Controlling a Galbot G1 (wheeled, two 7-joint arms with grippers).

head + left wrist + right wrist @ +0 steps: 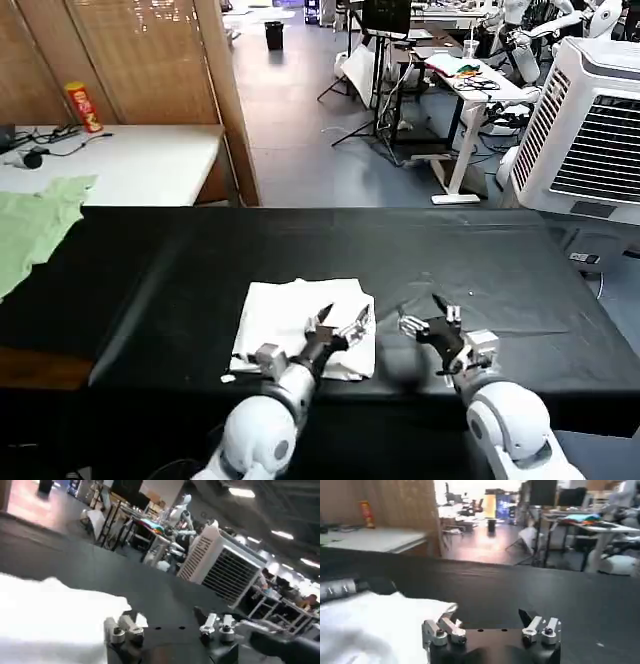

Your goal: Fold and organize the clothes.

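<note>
The white T-shirt (305, 328) lies folded into a compact rectangle on the black table (150, 290), near the front edge and a little to my left of centre. My left gripper (340, 322) hovers over its right-hand part, fingers spread and holding nothing. My right gripper (430, 318) is also spread and empty, over bare cloth just beside the shirt's right edge. The bundle's long axis runs across me, left to right, so my left arm is nearer; the right must reach leftward to meet it.
</note>
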